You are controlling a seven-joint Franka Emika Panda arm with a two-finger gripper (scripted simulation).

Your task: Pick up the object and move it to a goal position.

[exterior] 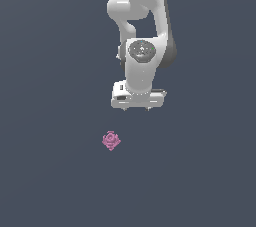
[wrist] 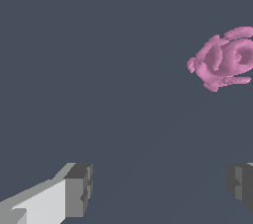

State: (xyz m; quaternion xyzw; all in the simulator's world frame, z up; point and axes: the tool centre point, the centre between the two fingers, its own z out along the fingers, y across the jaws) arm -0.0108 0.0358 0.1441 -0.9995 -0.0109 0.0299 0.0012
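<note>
**Op A:** From my seat, biggest thing first: the dark slate-grey surface [exterior: 50, 181] fills both views, flat and unmarked. Over it the white arm [exterior: 142, 36] comes down from the top of the exterior view, wrist joint facing the camera.

**Op B:** And the pincer?

**Op A:** The pincer [exterior: 136, 108] hangs at the arm's lower end, pointing down at the surface. In the wrist view I see its two grey fingertips [wrist: 79, 188] set wide apart, with only bare surface between them. Jaws spread, nothing held.

**Op B:** Where is the object?

**Op A:** The object [exterior: 111, 140] lies on the surface, below the pincer in the exterior view and a little toward that view's left. It sits clear of the fingers, no contact, and outside the gap between them.

**Op B:** Looks?

**Op A:** Pink-magenta, much smaller than the pincer. In the wrist view the object [wrist: 223, 59] is lumpy and knobbly: a swirled, rosette-like face of curled ridges, with small rounded nubs sticking out along the edge. Part of it is cut off by the frame edge there.
</note>
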